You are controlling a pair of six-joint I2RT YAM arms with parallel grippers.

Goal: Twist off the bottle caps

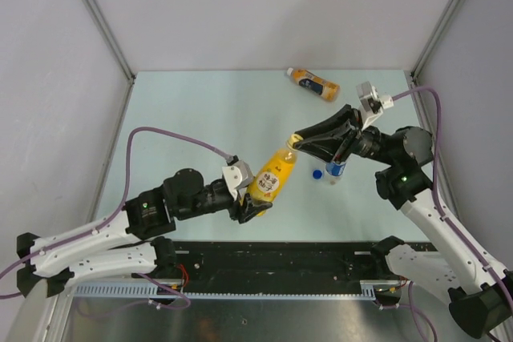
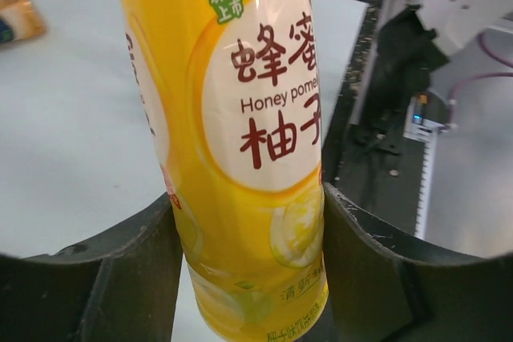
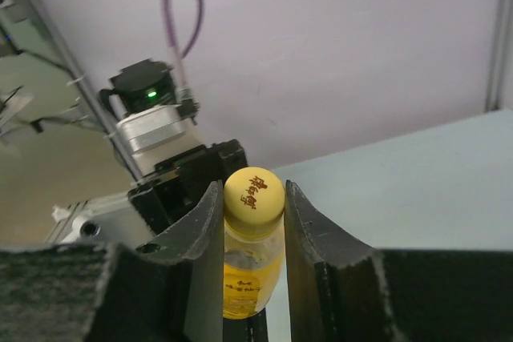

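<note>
My left gripper is shut on the lower body of the yellow bottle, holding it off the table, tilted up to the right. My right gripper is shut on its yellow cap, one finger pressed on each side. A loose blue cap lies on the table beside the clear bottle with a blue label, which stands partly hidden under the right arm. The orange bottle lies on its side at the back, its white cap on it.
Grey walls and metal frame posts bound the pale table on the left, back and right. A black rail with cable chain runs along the near edge between the arm bases.
</note>
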